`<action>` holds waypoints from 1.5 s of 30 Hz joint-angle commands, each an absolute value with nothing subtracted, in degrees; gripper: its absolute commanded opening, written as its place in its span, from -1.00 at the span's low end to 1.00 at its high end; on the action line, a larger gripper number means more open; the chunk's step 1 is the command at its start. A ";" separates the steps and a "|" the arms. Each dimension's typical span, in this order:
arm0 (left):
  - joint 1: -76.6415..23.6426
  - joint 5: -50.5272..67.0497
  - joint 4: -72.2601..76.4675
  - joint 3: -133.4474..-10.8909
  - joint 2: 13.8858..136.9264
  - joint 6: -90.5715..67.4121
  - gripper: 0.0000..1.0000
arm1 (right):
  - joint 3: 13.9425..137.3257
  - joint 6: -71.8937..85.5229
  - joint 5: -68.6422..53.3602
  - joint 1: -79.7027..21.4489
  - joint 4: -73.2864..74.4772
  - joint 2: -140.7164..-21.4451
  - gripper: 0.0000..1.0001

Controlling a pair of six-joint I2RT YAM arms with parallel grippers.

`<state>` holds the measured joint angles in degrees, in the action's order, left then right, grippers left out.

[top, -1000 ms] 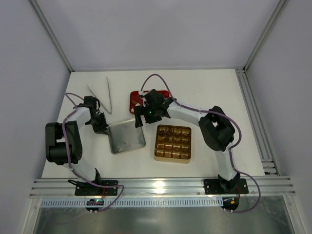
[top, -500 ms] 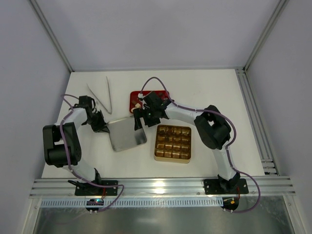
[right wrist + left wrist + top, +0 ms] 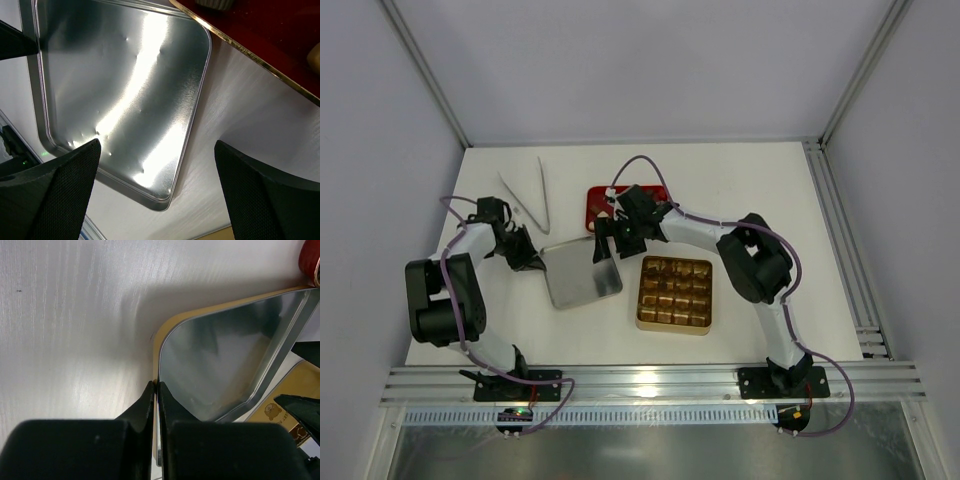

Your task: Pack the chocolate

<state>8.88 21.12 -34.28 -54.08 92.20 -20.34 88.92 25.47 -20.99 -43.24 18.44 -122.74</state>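
Left tool (image 3: 156, 386) clamps the silver lid (image 3: 215, 365) at its rim; right tool (image 3: 156, 145) hangs spread wide over its opposite edge.

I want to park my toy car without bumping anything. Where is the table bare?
The table is bare right of the gold tin and red tray, out to the rail, and along the far edge behind the tongs. The middle is crowded: left gripper pinching the silver lid, right gripper open over it.
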 commanded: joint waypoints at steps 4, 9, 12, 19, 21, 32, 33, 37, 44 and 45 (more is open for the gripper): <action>9.75 25.13 -31.73 -53.70 89.30 -21.18 -1.00 | 90.53 26.98 -22.94 -43.15 16.79 -124.72 0.89; 10.19 26.19 -31.64 -53.70 88.95 -21.45 -1.00 | 90.53 27.60 -23.29 -43.07 16.26 -125.33 0.88; 10.37 27.07 -31.20 -53.44 88.77 -21.80 -1.00 | 90.61 27.95 -23.82 -42.98 15.91 -125.77 0.89; 11.07 28.30 -31.20 -53.44 87.45 -22.41 -1.00 | 90.79 29.00 -24.87 -42.54 15.47 -126.82 0.88; 11.08 28.39 -31.64 -53.70 87.36 -22.50 -0.99 | 90.79 29.18 -25.13 -42.54 15.12 -126.91 0.88; 11.08 27.86 -32.69 -53.17 86.22 -22.50 -1.00 | 90.53 31.64 -27.86 -42.45 13.19 -127.62 0.74; 11.07 27.69 -33.13 -53.26 86.31 -22.50 -0.99 | 90.44 32.16 -28.12 -42.54 12.92 -127.62 0.72; 11.07 25.67 -34.63 -54.14 87.10 -22.15 -1.00 | 90.26 32.96 -29.96 -42.45 11.52 -127.53 0.65; 10.99 22.50 -36.12 -54.32 89.03 -21.88 -0.99 | 88.51 34.98 -32.17 -42.54 8.79 -126.04 0.50; 11.07 22.15 -36.12 -54.32 89.47 -21.88 -1.00 | 88.33 35.15 -32.25 -42.54 8.62 -125.69 0.45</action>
